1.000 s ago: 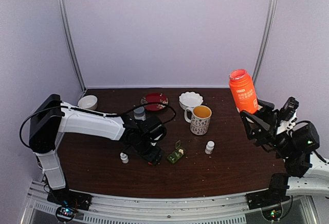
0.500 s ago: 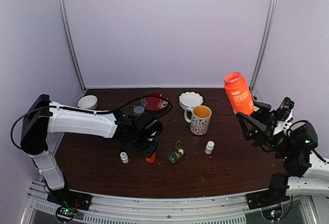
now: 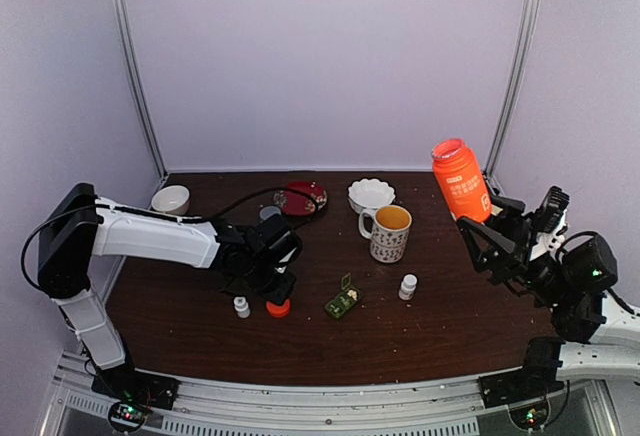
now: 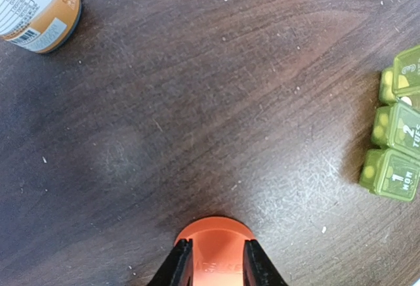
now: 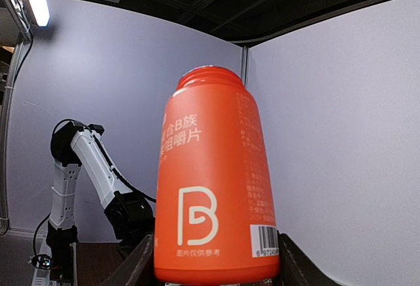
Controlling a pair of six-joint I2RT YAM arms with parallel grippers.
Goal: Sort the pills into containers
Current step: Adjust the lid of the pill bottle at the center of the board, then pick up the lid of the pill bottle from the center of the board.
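Toward the near edge of the table [image 3: 430,341], the left gripper [image 3: 278,300] pointed down with its fingers [image 4: 177,269] just above an orange cap [image 4: 214,239], which sat on the wood. Just left of the cap, apart from it, stood a small bottle [image 3: 241,306]. Right of the cap, near but not touching, lay the box [image 3: 342,304], green and angled on the table, with one lid standing up at its far end. The wrist view showed its closed lids marked 1 MON and 2 TUES. Tiny white specks [image 4: 324,229] lay scattered on the wood beside the box, too small to tell whether they were pills. Farther right stood a second small bottle [image 3: 408,285]. At the right side, the right gripper [image 3: 487,228] clamped the base of an open orange bottle [image 3: 460,178], held well above the table and leaning slightly left. Behind the box stood the mug [image 3: 389,232], then a scalloped bowl [image 3: 371,194], a red plate [image 3: 302,197], and a small bowl [image 3: 171,199] at the far left corner.
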